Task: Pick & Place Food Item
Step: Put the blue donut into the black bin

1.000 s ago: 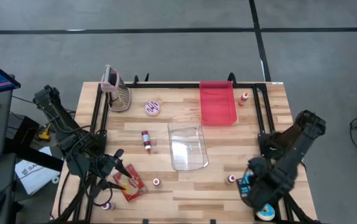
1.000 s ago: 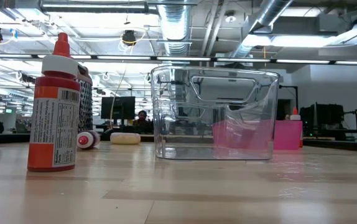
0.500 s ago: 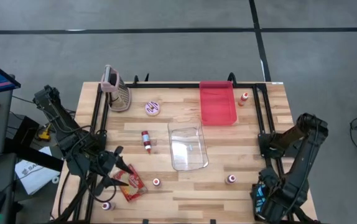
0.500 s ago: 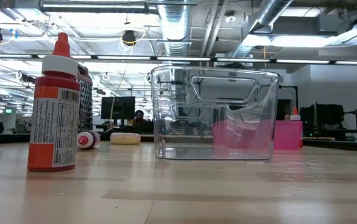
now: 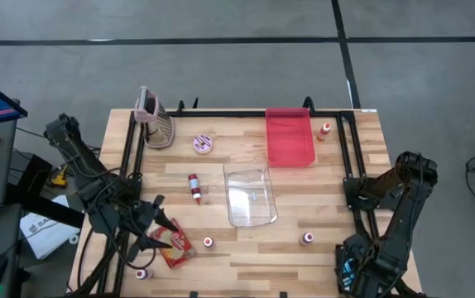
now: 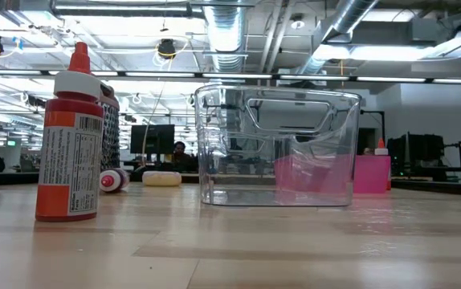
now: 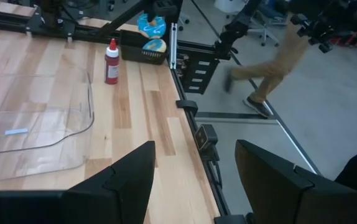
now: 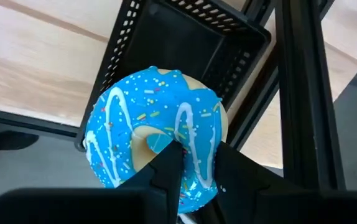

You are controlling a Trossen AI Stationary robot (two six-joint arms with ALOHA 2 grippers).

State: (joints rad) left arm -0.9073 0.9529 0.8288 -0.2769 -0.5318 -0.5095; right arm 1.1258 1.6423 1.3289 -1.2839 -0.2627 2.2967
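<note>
Doughnut point(image 8: 157, 140), blue-iced, is pinched in the right pincer point(image 8: 188, 177) above the black basket point(image 8: 185, 46) at the desk's point(image 5: 304, 199) near right corner; letting it go into the basket comes next, I'd judge, while the left pincer point(image 7: 194, 177) waits spread near left.

The blue donut point(image 8: 157, 140) has bright blue icing with white zigzag lines and small coloured sprinkles, and a pale dough edge shows at its side. It is tilted, with the iced face turned to the right wrist camera. The two dark fingers of the right gripper point(image 8: 194, 167) are closed on its rim, one finger tip reaching into the hole. It hangs over a black mesh basket point(image 8: 185, 43), at the table corner at about 5 o'clock in the high view. In the left wrist view the donut point(image 7: 150, 25) appears far away, above a second donut point(image 7: 154, 45) that lies in the same basket point(image 7: 142, 56).
</note>
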